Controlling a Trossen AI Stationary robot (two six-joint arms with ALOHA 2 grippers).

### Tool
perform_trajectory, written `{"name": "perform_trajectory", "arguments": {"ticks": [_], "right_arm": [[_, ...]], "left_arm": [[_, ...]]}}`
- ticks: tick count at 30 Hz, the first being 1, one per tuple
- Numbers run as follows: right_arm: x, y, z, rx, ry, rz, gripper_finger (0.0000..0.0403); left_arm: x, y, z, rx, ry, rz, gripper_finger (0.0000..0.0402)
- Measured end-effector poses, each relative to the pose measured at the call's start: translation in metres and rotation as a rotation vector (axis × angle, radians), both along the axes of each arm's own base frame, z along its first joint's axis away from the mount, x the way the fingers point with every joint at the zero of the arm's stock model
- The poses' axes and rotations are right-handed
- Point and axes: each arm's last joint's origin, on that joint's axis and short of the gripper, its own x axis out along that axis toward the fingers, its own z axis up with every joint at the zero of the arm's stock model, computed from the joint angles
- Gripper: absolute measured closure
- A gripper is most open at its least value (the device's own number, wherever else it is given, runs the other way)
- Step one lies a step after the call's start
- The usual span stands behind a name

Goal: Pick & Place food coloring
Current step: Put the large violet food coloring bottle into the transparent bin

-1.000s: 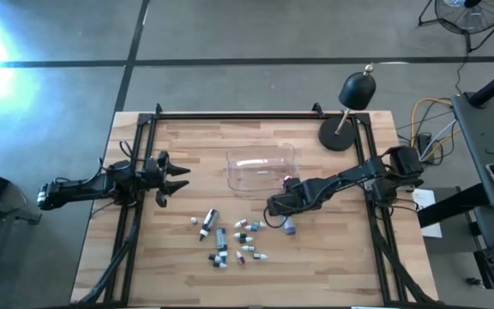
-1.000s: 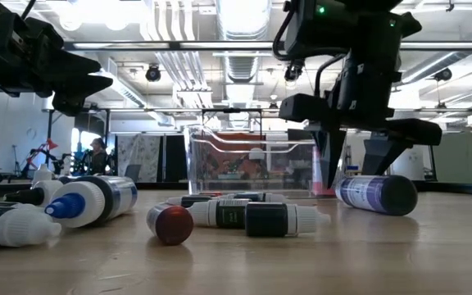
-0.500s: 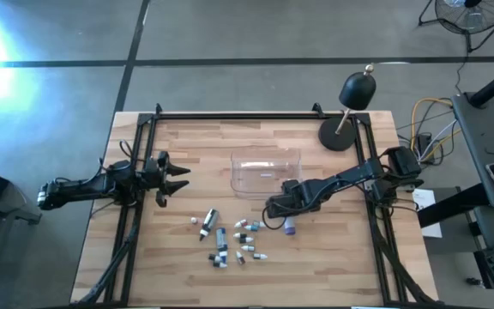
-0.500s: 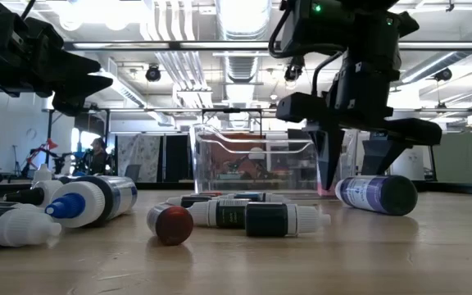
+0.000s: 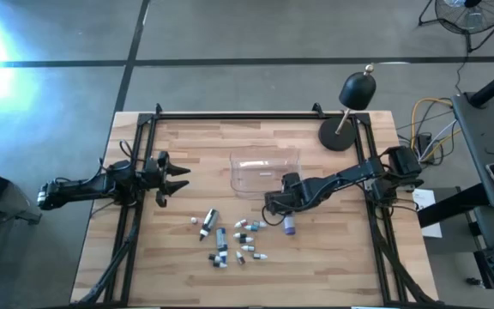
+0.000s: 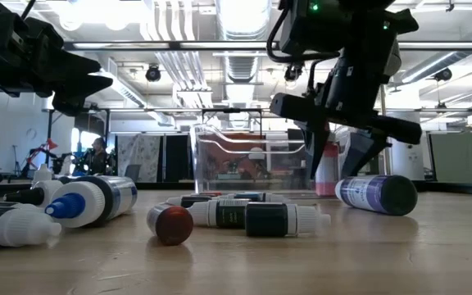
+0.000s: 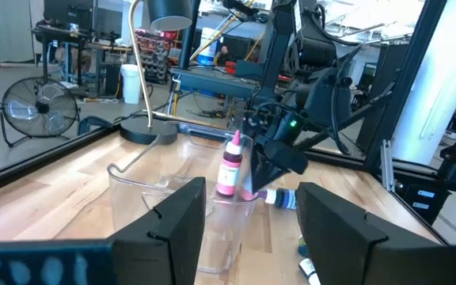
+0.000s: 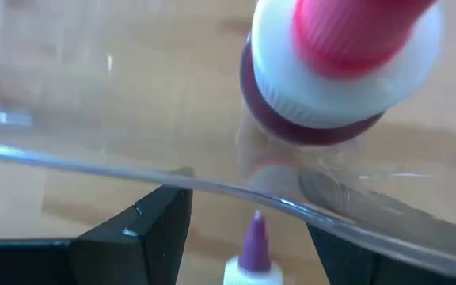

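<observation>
High view: the right claw (image 5: pixel 274 206) is seen with fingers spread, empty, at the clear tub (image 5: pixel 264 166) wall. A pink bottle (image 7: pixel 230 165) stands upright inside the tub, just beyond it. Other bottles (image 5: pixel 230 239) lie scattered on the worktop (image 5: pixel 187 146) beside it. The left claw (image 5: pixel 177 177), fingers parted, is held well apart.

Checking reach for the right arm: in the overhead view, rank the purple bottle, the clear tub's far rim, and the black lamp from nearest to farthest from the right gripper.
From the right gripper:
1. Purple bottle, just beside it.
2. Clear tub, far rim, farther back.
3. Black lamp, at the table's back right corner.
</observation>
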Motion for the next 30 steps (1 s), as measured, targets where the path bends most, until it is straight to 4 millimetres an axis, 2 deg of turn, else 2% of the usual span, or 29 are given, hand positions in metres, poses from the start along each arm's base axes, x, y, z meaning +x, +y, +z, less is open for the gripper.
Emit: {"name": "perform_trajectory", "arguments": {"ticks": [13, 17, 22, 26, 30], "right_arm": [[0.002, -0.016, 0.001, -0.075, 0.032, 0.044, 0.0179], [0.001, -0.012, 0.008, -0.071, 0.029, 0.081, 0.0179], [0.001, 0.002, 0.027, -0.085, 0.037, 0.162, 0.0179], [0.0, 0.009, 0.031, 0.064, 0.058, 0.202, 0.0179], [-0.002, 0.014, 0.016, 0.178, 0.103, 0.156, 0.0179]], "left_arm": [[0.0, 0.0, 0.0, 0.0, 0.0, 0.0, 0.0229], [0.0, 0.0, 0.0, 0.0, 0.0, 0.0, 0.0229], [0.0, 0.0, 0.0, 0.0, 0.0, 0.0, 0.0229], [0.0, 0.0, 0.0, 0.0, 0.0, 0.0, 0.0229], [0.0, 0.0, 0.0, 0.0, 0.0, 0.0, 0.0229]]}}
